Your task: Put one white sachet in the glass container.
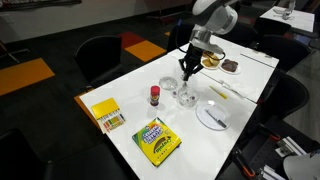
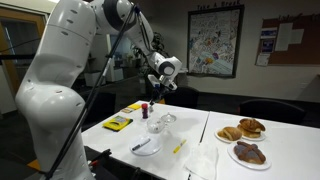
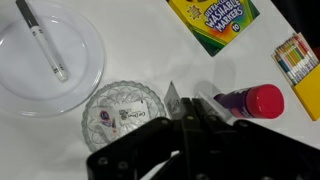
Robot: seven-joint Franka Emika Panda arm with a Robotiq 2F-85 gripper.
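A cut-glass dish [image 3: 93, 128] sits on the white table and holds white sachets [image 3: 132, 116]. In the wrist view my gripper [image 3: 186, 103] is just right of the dish. Its fingers are pressed together, and a pale sachet edge [image 3: 171, 97] sticks out at the tips. In both exterior views the gripper [image 1: 185, 70] [image 2: 160, 86] hangs a little above two glass pieces [image 1: 168, 84] [image 1: 186, 97] in the middle of the table. They also show in an exterior view [image 2: 166, 121].
A red-capped bottle [image 3: 250, 100] lies right of the gripper. A white plate [image 3: 20, 92] with a pen [image 3: 40, 40] is to the left. There are a Crayola markers box [image 1: 157, 140], a yellow box [image 1: 107, 114] and pastry plates [image 2: 244, 130].
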